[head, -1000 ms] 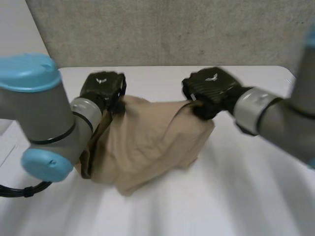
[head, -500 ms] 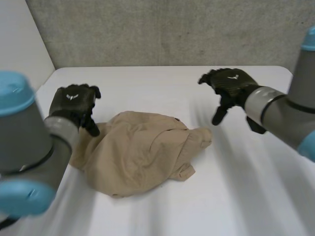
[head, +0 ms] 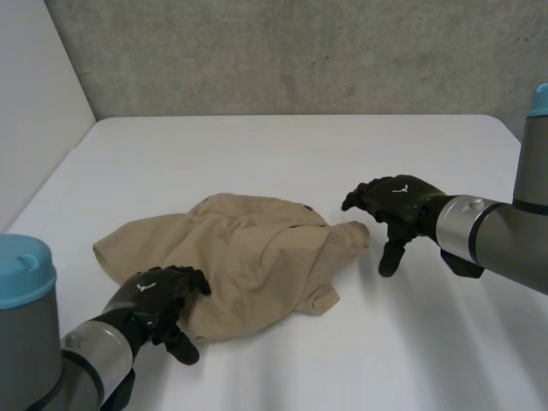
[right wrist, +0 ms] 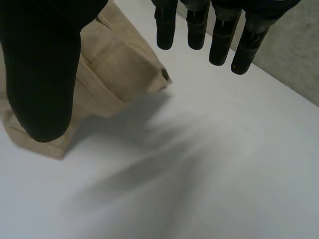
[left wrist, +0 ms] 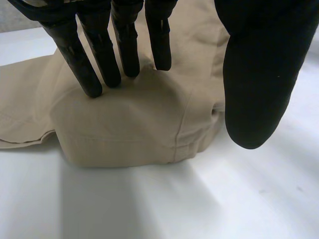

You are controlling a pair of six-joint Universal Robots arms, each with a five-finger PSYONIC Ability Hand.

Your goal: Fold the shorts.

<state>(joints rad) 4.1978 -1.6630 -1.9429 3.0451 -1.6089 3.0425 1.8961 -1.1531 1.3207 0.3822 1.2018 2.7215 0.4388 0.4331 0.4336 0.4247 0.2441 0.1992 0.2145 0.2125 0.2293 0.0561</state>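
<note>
The tan shorts were found lying in a loosely bunched, rumpled heap near the middle of the white tabletop, with one robot hand at either side. The left robot hand was placed at the near left edge of the shorts, where the cloth was doubled over into a rounded fold. In the left wrist view its fingertips were seen set down straight on top of that fold, touching the cloth. The thumb was held well apart from them, beside the fold's hemmed edge and over bare tabletop. The cloth was not pinched; the left robot hand was spread and merely rested on it. The right robot hand was held just beside the right end of the shorts, where a corner of the cloth pointed towards it. In the right wrist view its fingers were shown straight and hanging over bare tabletop, clear of the cloth. Its thumb was spread away from them above the folded band at that end of the shorts. Nothing was gripped by it, and whether the thumb touched the fabric could not be told. The rest of the shorts was spread between the two robot hands, with a flap lying out towards the left side of the tabletop.
</note>
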